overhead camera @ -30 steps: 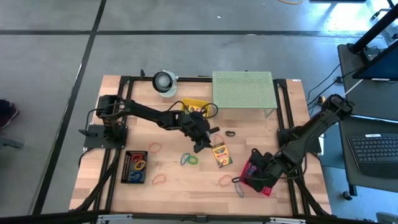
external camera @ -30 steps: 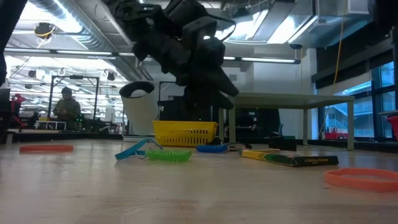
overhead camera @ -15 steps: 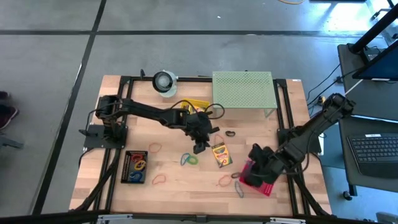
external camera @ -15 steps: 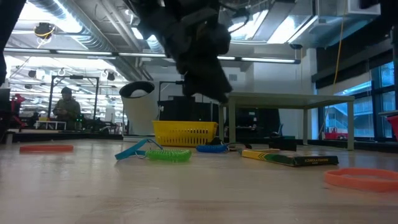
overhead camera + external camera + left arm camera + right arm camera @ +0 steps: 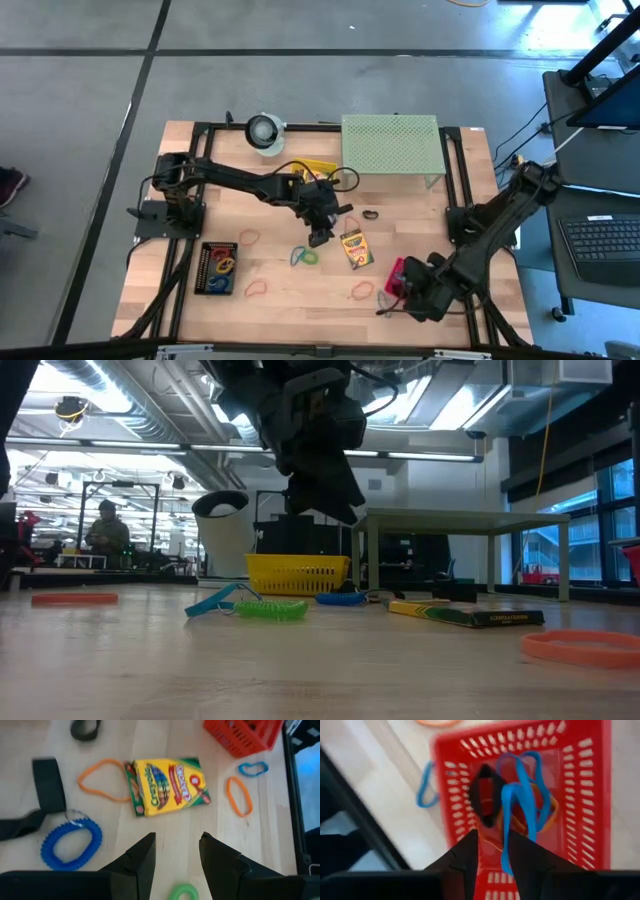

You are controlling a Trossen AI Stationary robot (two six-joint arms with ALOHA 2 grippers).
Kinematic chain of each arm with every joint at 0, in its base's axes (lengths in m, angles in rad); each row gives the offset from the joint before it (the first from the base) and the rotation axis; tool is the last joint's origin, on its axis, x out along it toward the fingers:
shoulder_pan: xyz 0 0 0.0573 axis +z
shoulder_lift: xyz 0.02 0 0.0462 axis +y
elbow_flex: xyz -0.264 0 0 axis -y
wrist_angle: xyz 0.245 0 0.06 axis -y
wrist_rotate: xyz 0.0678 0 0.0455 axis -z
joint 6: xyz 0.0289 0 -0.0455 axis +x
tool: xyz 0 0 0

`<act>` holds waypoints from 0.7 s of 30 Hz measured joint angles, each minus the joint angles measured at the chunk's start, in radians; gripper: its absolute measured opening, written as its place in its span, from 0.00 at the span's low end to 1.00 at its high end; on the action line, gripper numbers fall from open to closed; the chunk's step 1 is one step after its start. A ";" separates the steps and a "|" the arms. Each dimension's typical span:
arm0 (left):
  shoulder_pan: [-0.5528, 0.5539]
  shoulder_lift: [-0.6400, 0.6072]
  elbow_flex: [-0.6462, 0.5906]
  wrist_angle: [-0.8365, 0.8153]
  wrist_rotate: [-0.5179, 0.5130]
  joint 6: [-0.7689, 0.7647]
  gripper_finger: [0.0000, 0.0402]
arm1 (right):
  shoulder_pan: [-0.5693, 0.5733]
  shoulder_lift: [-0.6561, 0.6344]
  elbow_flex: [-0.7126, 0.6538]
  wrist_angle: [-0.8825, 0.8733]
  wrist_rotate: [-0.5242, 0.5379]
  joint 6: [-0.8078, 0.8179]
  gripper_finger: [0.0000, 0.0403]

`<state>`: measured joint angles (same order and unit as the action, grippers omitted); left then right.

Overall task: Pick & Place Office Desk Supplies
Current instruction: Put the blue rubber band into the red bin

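crayon box (image 5: 167,785) ahead of left gripper (image 5: 176,851), apparently apart

Two dark, jointed arms, left arm (image 5: 250,183) trailed by a looping black cable, right arm (image 5: 490,225) equally black and bulky-jointed, dark angular fingers (image 5: 142,862) seen on each wrist

light: bright overhead | glare: ceiling lamps | blur: wrist views

Bare wood (image 5: 300,300) between scattered bands (image 5: 257,288)
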<state>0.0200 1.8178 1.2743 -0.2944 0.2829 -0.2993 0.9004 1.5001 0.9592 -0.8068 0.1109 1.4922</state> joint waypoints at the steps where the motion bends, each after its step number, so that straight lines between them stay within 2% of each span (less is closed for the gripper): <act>1: 0.000 -0.001 0.000 0.005 0.000 0.000 0.36 | 0.000 0.013 0.000 0.003 -0.007 -0.001 0.27; 4: 0.004 -0.004 0.000 0.004 0.005 -0.002 0.36 | 0.000 0.053 0.000 0.005 -0.040 -0.015 0.31; 10: 0.004 -0.006 0.000 0.006 0.005 -0.003 0.36 | -0.002 0.134 0.004 -0.007 -0.186 -0.064 0.39; 12: 0.004 -0.006 0.000 0.006 0.006 -0.003 0.36 | 0.001 0.138 0.027 -0.021 -0.172 -0.076 0.40; 17: 0.000 -0.006 0.000 0.005 0.006 -0.002 0.36 | 0.007 0.135 0.136 -0.137 -0.006 -0.090 0.39; 19: 0.000 -0.006 0.000 0.005 0.006 -0.002 0.36 | 0.009 0.134 0.143 -0.132 -0.014 -0.107 0.37; 21: 0.000 -0.006 0.000 0.006 0.006 -0.001 0.36 | 0.010 0.135 0.142 -0.129 -0.099 -0.134 0.36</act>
<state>0.0204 1.8122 1.2747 -0.2884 0.2893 -0.3006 0.9107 1.6352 1.1016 -0.9358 0.0124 1.3582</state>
